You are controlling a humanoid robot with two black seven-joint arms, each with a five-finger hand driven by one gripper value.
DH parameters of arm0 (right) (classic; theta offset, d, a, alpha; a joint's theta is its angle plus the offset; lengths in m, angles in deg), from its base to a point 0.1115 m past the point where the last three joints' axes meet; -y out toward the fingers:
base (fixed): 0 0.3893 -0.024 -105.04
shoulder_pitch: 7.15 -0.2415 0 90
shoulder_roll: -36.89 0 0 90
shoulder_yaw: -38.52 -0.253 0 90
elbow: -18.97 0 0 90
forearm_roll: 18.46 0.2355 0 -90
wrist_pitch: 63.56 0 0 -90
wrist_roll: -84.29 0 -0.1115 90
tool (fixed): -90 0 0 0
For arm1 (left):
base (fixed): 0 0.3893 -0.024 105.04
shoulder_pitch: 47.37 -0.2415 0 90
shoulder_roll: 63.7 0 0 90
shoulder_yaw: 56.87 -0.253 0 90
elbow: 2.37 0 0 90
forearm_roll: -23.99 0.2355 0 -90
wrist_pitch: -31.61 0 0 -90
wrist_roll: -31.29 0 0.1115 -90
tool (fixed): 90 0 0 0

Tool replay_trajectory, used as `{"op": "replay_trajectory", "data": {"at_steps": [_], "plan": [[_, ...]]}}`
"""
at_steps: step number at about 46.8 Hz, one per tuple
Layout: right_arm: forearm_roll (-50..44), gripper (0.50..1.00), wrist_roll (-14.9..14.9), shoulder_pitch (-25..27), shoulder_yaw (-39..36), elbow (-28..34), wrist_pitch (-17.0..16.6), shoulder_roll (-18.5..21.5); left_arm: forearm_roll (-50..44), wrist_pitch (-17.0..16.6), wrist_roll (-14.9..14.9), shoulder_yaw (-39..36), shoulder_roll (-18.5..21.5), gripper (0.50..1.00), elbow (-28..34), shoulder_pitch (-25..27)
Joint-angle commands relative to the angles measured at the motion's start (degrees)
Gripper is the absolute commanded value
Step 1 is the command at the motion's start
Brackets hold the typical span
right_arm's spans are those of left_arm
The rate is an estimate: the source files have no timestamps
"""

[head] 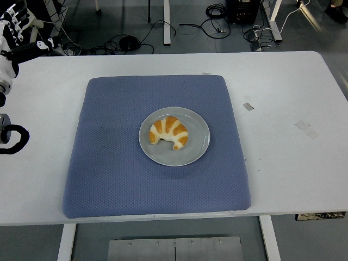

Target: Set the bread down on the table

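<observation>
White tabletop (pixel 283 163) fills most of the head view, with a grey floor beyond its far edge strewn with black cables (pixel 163 27) and the feet of other furniture. On that table, the bread (pixel 169 132), a crescent-shaped croissant with golden-brown and pale bands, lies on a round grey plate (pixel 198 142), a little left of the plate's middle, its two tips pointing toward the near edge. The plate sits roughly at the centre of a large blue-grey textured mat (pixel 119 174), which covers the middle of the table and reaches almost to its near edge. To the right of the mat, on bare table, lie two small strips of tape, one (pixel 248 106) just beside the mat and another (pixel 306 128) farther right. At the picture's left edge, well apart from the plate and the bread, parts of the robot show: a white and black assembly (pixel 12 32) near the far left corner and a black curved piece (pixel 12 140) lower down over the table's left side. Whether this is the left hand, and how its fingers stand, I cannot tell. Nothing touches the bread or the plate.
</observation>
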Motion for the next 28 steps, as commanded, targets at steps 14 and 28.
{"op": "replay_trajectory", "data": {"at_steps": [14, 28], "plan": [[0.0, 1.0, 0.0, 0.0, 0.05, 0.0, 0.01, 0.0, -0.01, 0.0, 0.0, 0.05, -0.17, 0.977, 0.07, 0.01], [0.0, 1.0, 0.0, 0.0, 0.05, 0.0, 0.01, 0.0, -0.01, 0.0, -0.88, 0.05, -0.25, 0.978, -0.02, 0.36]]}}
